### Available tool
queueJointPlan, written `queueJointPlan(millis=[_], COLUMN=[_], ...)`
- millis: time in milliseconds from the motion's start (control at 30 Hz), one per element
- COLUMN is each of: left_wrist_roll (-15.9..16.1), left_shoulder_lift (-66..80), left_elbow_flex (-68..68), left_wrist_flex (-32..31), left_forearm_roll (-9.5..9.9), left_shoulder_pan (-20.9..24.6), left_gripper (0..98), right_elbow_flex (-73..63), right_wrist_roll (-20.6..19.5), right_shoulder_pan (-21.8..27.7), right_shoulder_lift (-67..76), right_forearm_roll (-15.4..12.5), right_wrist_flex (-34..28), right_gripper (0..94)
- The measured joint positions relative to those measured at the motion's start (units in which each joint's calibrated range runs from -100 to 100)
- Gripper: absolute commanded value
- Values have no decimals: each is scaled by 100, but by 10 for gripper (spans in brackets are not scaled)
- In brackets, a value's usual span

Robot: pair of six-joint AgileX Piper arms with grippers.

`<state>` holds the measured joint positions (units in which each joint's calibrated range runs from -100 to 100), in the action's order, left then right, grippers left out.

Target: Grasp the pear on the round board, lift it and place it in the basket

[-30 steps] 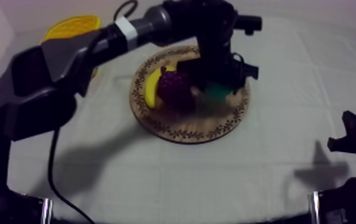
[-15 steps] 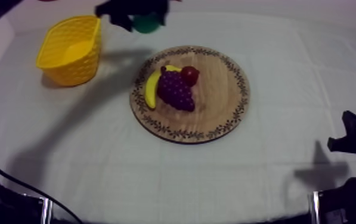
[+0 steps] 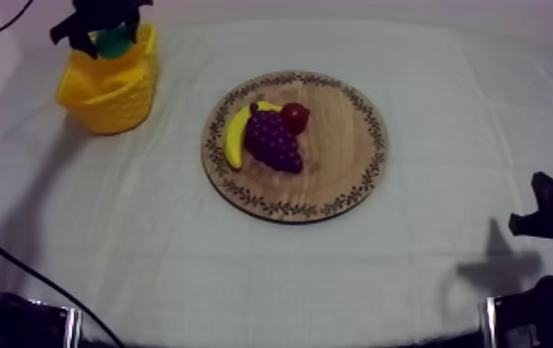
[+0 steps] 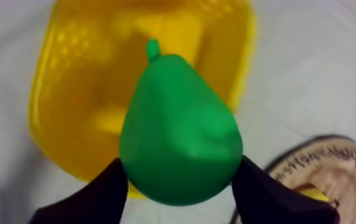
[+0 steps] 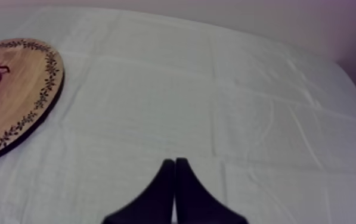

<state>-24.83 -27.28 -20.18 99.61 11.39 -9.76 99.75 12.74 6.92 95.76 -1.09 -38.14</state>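
Nearest me, at about 4 o'clock on the cloth, my right gripper is parked with its fingers pressed together on nothing. It points across bare cloth, with the board's rim off to its 10 o'clock.

The board lies mid-table. The banana curves along its 9 o'clock rim, the grapes touch it on the inner side, and the red fruit is at 12 o'clock, touching the grapes. No pear lies on it.

Far off at 10 o'clock stands the basket. My left gripper hangs above it, clamped on the pear, stalk pointing away from the fingers. In the wrist view the pear's body is over the basket's inside, but its wide end overlaps the rim nearest the fingers.

So carrying is all but done; the release remains. I think the danger is that overlap: dropped from here, the pear could strike the rim and glance off onto the cloth, or tip the basket if it is as light as it looks. Height is the other worry, since a toy pear let go from high up may bounce back out. I cannot judge the clearance well.
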Motion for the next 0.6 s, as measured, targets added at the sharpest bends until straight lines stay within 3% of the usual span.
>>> queueJointPlan(millis=[167,400,600], left_wrist_roll=[19,51,97], left_shoulder_lift=[-366,-982,-1469], left_elbow_flex=[-66,-177,-331], left_wrist_flex=[-123,-450,-645], left_forearm_roll=[6,-149,-251], left_shoulder_pan=[243,413,471], left_gripper=[608,618,696], right_elbow_flex=[0,0,0], right_wrist_roll=[0,0,0], right_shoulder_pan=[0,0,0], right_shoulder_lift=[0,0,0], right_forearm_roll=[0,0,0], right_wrist_flex=[0,0,0], right_gripper=[3,3,3])
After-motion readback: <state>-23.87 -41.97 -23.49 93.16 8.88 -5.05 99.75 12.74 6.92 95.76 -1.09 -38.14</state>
